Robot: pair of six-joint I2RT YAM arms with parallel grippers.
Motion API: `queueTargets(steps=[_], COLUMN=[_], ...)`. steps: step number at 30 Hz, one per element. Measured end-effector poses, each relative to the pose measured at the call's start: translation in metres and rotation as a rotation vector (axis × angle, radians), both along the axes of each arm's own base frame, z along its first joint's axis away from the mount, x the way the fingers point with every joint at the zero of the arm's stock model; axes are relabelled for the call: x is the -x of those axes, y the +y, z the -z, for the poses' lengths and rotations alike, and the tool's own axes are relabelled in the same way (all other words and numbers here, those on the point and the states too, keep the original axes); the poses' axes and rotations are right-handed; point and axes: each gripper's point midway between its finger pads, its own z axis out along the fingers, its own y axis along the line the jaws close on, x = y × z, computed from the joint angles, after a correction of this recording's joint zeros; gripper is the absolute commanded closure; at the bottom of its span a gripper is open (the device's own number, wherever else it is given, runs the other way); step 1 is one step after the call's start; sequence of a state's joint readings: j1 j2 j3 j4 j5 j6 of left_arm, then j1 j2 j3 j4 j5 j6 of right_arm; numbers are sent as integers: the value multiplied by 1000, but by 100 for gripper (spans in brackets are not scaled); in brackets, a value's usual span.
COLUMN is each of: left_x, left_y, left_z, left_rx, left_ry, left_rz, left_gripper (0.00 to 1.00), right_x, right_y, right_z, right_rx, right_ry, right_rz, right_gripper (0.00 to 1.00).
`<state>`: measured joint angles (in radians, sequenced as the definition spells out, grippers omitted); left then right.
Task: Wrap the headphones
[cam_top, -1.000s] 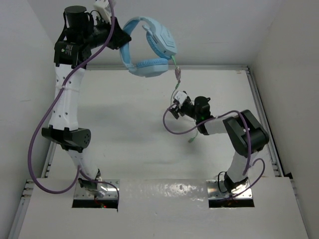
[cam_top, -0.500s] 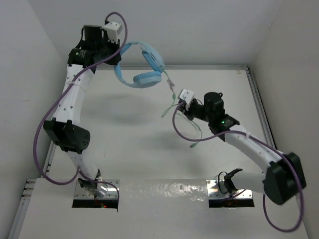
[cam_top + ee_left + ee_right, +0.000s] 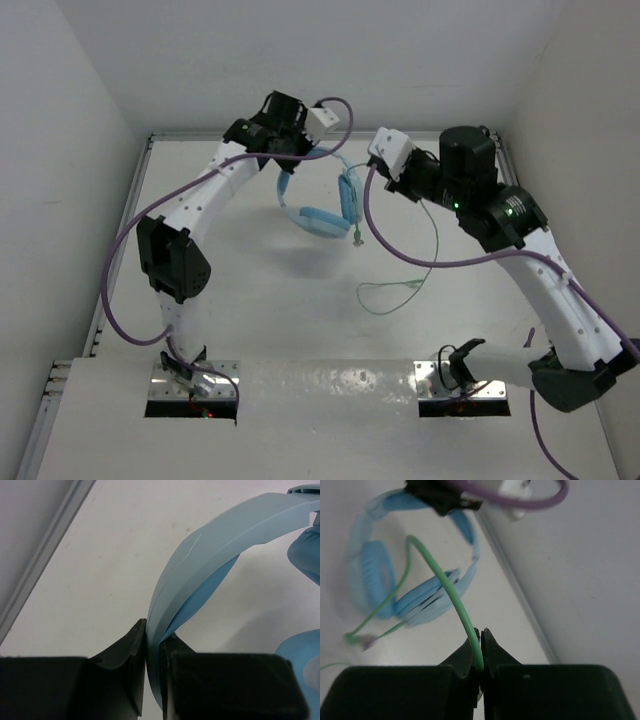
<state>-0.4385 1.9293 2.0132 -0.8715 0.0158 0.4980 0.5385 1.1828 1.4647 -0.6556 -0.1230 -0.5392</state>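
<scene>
Presently we find the left gripper (image 3: 152,636) clamped tight on the headband (image 3: 210,545), holding the headphones (image 3: 320,216) at far centre; the right gripper (image 3: 480,641) pinches their green cable (image 3: 451,591), jaws fully closed.

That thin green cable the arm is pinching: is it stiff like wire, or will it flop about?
Probably floppy: the cable arcs away from the right gripper and trails off in loose loops. Likely very light, since a fingertip pinch alone holds it up. Being thin and smooth-looking, it might slide through that pinch.
</scene>
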Motion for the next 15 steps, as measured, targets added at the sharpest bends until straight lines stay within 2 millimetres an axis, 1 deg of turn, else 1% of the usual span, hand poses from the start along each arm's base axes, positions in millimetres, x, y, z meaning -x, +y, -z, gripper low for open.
queueTargets(steps=[2, 4, 6, 9, 10, 12, 15], left_x=[12, 23, 35, 50, 55, 64, 75], left_y=[-27, -48, -64, -81, -86, -96, -107], left_z=[0, 0, 1, 3, 3, 2, -2], left_rx=[11, 27, 50, 99, 122, 172, 246], left_ry=[5, 14, 33, 76, 95, 131, 181], left_rz=[88, 157, 215, 275, 290, 313, 334], left_gripper=[100, 100, 100, 100, 100, 100, 100], right_x=[-19, -41, -66, -106, -119, -136, -152], right_y=[-2, -7, -17, -36, -42, -52, -63], right_z=[-17, -28, -36, -45, -46, -42, -26], right_rx=[38, 65, 76, 60, 48, 26, -3], right_ry=[-51, -81, -89, -99, -98, -86, -36], right_rz=[30, 70, 129, 234, 268, 323, 387], right_gripper=[100, 100, 100, 100, 100, 100, 100])
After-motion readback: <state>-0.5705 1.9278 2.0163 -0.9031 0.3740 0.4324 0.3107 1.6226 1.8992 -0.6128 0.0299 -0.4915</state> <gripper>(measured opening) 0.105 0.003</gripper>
